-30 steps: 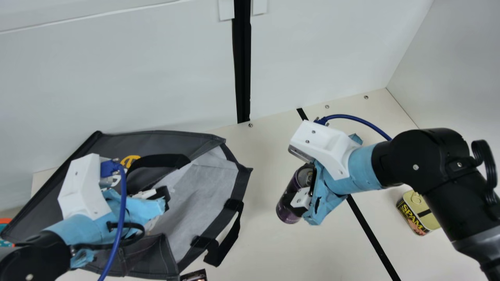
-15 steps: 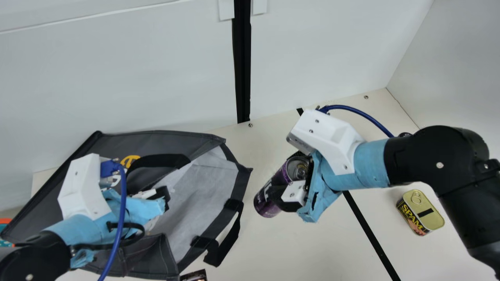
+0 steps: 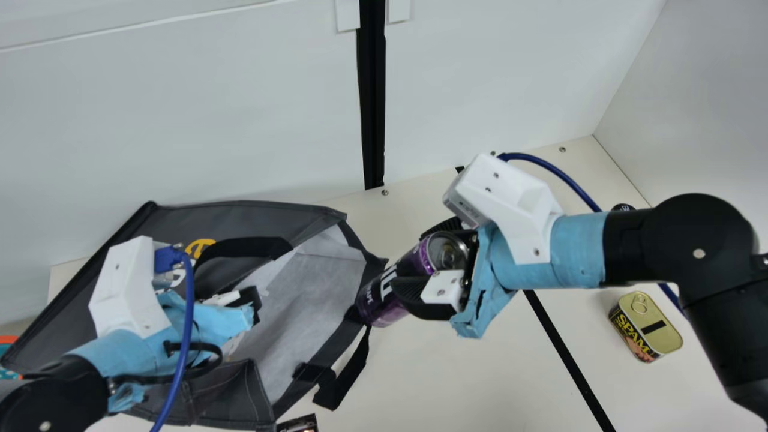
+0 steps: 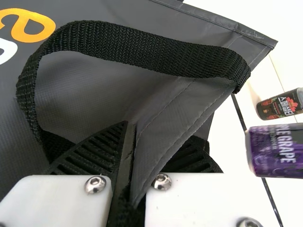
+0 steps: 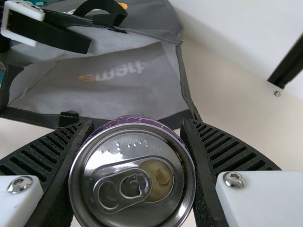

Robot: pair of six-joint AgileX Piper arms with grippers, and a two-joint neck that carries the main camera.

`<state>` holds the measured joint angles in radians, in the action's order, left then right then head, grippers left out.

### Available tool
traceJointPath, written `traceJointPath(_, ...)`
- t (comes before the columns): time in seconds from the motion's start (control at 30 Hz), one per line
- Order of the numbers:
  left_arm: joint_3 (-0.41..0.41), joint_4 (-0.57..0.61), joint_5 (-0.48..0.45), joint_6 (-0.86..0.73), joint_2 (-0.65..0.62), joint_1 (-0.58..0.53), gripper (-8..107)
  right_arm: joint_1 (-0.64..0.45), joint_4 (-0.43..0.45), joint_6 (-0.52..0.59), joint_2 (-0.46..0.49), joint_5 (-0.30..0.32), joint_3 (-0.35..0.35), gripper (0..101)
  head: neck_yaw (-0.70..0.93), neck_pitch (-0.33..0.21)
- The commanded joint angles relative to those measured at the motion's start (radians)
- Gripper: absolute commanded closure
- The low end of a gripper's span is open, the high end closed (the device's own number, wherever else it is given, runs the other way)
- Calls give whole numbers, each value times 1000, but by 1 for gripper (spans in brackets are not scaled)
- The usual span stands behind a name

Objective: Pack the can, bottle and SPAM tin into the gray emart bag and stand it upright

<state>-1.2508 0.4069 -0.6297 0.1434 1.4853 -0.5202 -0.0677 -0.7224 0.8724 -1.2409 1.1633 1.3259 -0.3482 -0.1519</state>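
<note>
We'd call this a robotics lab: smooth white upright panels [image 3: 192, 120], cream tabletop [image 3: 420, 378] with small round metal screws [image 3: 385, 192], black jointed robot arms [image 3: 696, 264] with light-blue wrapping [image 3: 579, 249], blue cables [image 3: 553, 168].

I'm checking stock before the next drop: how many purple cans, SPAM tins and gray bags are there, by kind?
Purple can: 1, in the right hand
SPAM tin: 1, on the table
Gray bag: 1, its edge in the left hand
Total: 3
</note>
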Motion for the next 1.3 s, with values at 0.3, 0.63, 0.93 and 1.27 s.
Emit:
traceJointPath(0.3, 0, 0, 0, 0, 0, 0, 107, 116, -28, 37, 8, -213, -109, 101, -1, -23)
traceJointPath(0.63, 0, 0, 0, 0, 0, 0, 107, 212, -67, 70, -30, -371, -173, 101, -1, -23)
traceJointPath(0.93, 0, 0, 0, 0, 0, 0, 107, 300, -86, 106, -79, -508, -201, 101, -1, -23)
traceJointPath(1.27, 0, 0, 0, 0, 0, 0, 107, 368, -155, 173, -153, -639, -217, 101, -1, -23)
